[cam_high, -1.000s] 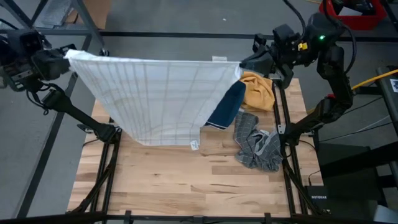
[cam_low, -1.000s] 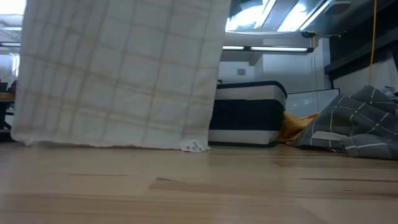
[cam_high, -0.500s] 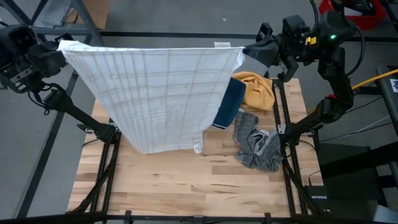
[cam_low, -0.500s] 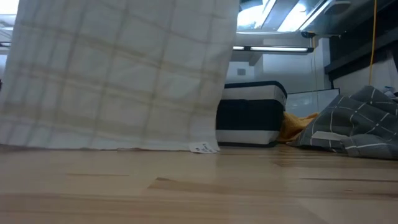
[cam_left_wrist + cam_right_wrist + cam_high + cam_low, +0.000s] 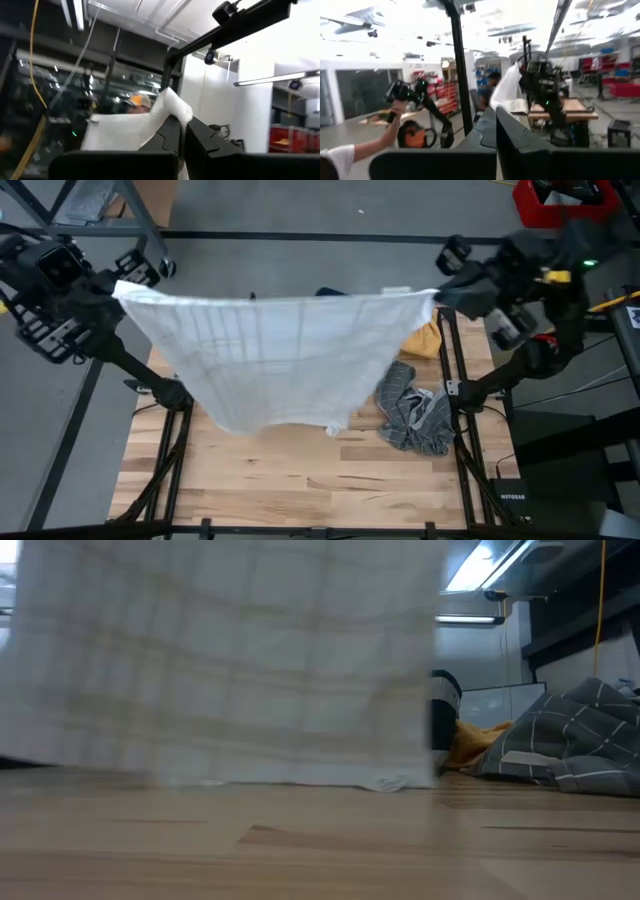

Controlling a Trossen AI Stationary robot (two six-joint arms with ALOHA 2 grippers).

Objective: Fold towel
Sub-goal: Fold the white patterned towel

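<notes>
Both grippers (image 5: 120, 288) (image 5: 432, 298) on limp checked white towel (image 5: 280, 355) (corners pinched)

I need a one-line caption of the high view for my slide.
Left gripper and right gripper hold a white checked cloth towel stretched above the wooden table, beside crumpled grey and yellow cloths.
</notes>
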